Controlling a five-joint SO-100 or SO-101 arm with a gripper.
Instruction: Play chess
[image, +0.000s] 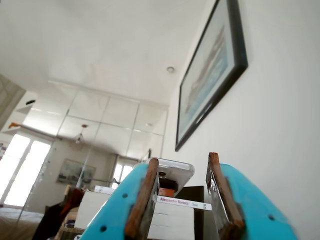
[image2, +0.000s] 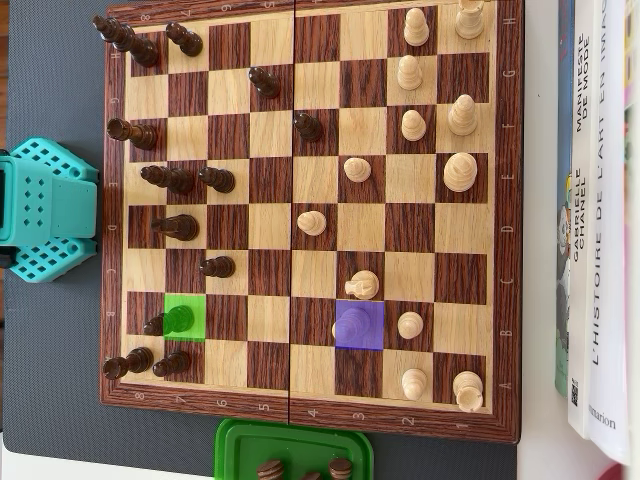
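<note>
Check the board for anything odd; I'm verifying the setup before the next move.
Two squares are tinted unlike the rest in the overhead view: a green square under a dark piece near lower left, and a purple square right of centre. The gripper, open, faces the ceiling, not the chessboard.

chessboard (image2: 270, 225) mid-game | green square (image2: 185, 317) left | purple square (image2: 359, 324) right | green tray (image2: 293, 450) below

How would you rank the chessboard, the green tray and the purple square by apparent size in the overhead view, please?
1. Chessboard, by far the largest.
2. Green tray, though the bottom edge of the picture cuts it off, so its full size is unknown.
3. Purple square, covering a single board square.
</note>
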